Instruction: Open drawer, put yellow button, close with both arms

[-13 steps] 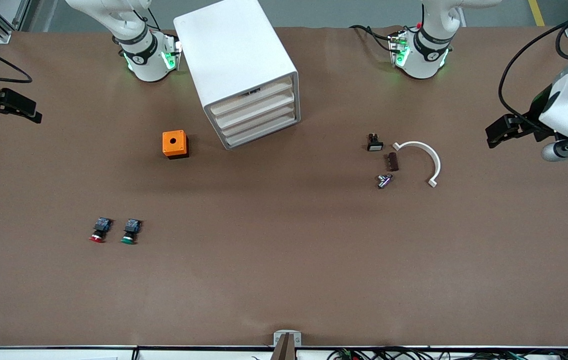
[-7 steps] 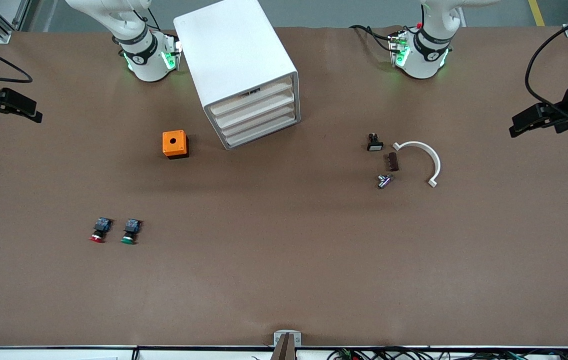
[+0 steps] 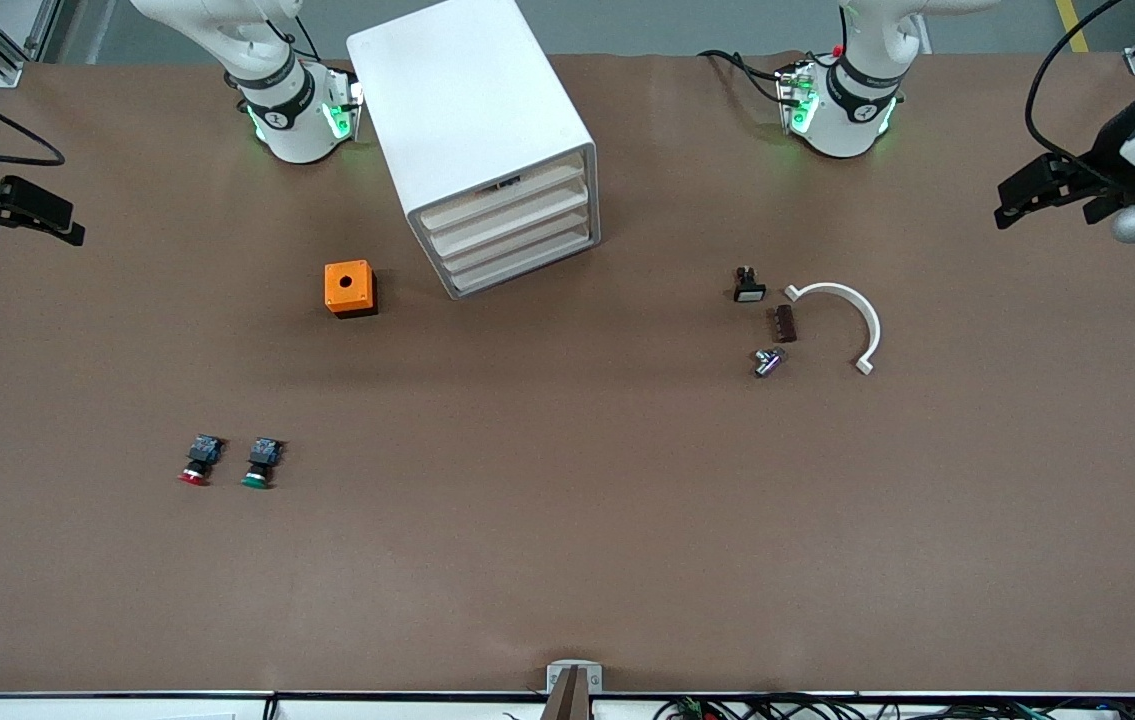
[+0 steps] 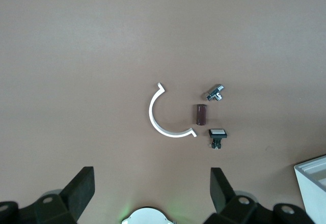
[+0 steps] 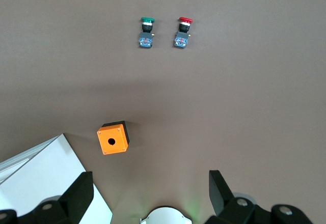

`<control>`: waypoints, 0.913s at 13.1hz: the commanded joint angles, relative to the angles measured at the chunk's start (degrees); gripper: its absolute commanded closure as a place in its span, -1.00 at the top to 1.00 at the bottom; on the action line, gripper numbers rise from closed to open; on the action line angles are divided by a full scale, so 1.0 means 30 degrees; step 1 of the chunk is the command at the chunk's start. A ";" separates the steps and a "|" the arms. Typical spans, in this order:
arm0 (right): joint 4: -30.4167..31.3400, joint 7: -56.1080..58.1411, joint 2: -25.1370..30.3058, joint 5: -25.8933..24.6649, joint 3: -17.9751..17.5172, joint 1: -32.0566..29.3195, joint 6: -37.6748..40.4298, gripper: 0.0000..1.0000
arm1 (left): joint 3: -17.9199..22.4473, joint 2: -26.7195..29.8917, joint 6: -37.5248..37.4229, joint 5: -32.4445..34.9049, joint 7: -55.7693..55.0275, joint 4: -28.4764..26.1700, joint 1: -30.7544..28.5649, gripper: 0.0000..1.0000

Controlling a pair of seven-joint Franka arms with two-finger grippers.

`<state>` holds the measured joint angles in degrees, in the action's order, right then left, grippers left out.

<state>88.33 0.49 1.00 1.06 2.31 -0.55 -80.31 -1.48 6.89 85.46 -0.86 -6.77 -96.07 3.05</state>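
The white cabinet (image 3: 472, 110) stands between the arm bases. Its uppermost drawer (image 3: 537, 180) sits flush with the lower ones. The cabinet's corner also shows in the left wrist view (image 4: 313, 183) and the right wrist view (image 5: 41, 183). No yellow button is in view. My left gripper (image 3: 1017, 195) hangs open and empty over the left arm's end of the table; its fingers stand wide apart in the left wrist view (image 4: 151, 191). My right gripper (image 3: 57, 222) hangs open and empty over the right arm's end, also shown in the right wrist view (image 5: 151, 191).
An orange box (image 3: 349, 288) sits beside the cabinet. A red-capped button (image 3: 193, 462) and a green-capped button (image 3: 260, 463) lie nearer the camera. A white arc (image 3: 842, 320), a brown block (image 3: 784, 323), a metal fitting (image 3: 767, 361) and a black switch (image 3: 748, 285) lie toward the left arm's end.
My left arm has swung out toward its end of the table and then back up toward its base side. The right arm and all objects have not moved.
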 commanded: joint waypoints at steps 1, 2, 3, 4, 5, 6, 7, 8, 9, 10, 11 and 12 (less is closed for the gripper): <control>-0.0292 0.0217 -0.0100 -0.0061 -0.0214 -0.0315 0.0228 1.00 | -0.0005 0.0517 0.0515 0.0024 0.0176 -0.0700 0.0184 1.00; -0.0292 0.0217 -0.0100 -0.0061 -0.0214 -0.0315 0.0228 1.00 | -0.0208 0.0488 0.0574 0.0401 0.0176 -0.0671 0.0185 1.00; -0.0292 0.0217 -0.0100 -0.0090 -0.0214 -0.0315 0.0228 1.00 | -0.0674 0.0459 0.0719 0.1072 0.0176 -0.0670 0.0185 1.00; -0.0292 0.0246 -0.0100 -0.0148 -0.0214 -0.0315 0.0228 1.00 | -0.1056 0.0458 0.0808 0.1369 0.0059 -0.0670 0.0185 1.00; -0.0292 0.0246 -0.0100 -0.0149 -0.0214 -0.0315 0.0228 1.00 | -0.1089 0.0429 0.0838 0.1372 0.0029 -0.0670 0.0185 1.00; -0.0292 0.0246 -0.0100 -0.0236 -0.0214 -0.0344 0.0228 1.00 | -0.1089 0.0400 0.0838 0.1372 0.0029 -0.0641 0.0156 1.00; -0.0292 0.0246 -0.0100 -0.0294 -0.0185 -0.0344 0.0257 1.00 | -0.1089 0.0342 0.0867 0.1372 0.0116 -0.0583 0.0156 1.00; -0.0292 0.0246 -0.0071 -0.0295 -0.0185 -0.0373 0.0257 1.00 | -0.1089 0.0341 0.0838 0.1343 0.0175 -0.0582 0.0156 1.00; -0.0321 0.0246 -0.0100 -0.0295 -0.0185 -0.0402 0.0257 1.00 | -0.1089 0.0312 0.0838 0.1284 0.0175 -0.0553 0.0127 1.00; -0.0292 0.0246 -0.0100 -0.0295 -0.0185 -0.0373 0.0257 1.00 | -0.1089 0.0312 0.0838 0.1255 0.0176 -0.0524 0.0126 1.00; -0.0292 0.0217 -0.0100 -0.0295 -0.0185 -0.0373 0.0257 1.00 | -0.1060 0.0283 0.0838 0.1226 0.0176 -0.0524 0.0097 1.00; -0.0321 0.0246 -0.0071 -0.0295 -0.0185 -0.0373 0.0257 1.00 | -0.1002 0.0283 0.0838 0.1138 0.0117 -0.0524 0.0097 1.00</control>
<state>88.33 0.49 1.00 1.03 2.52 -0.57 -80.30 -4.67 7.22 87.17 2.11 -6.79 -97.07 3.47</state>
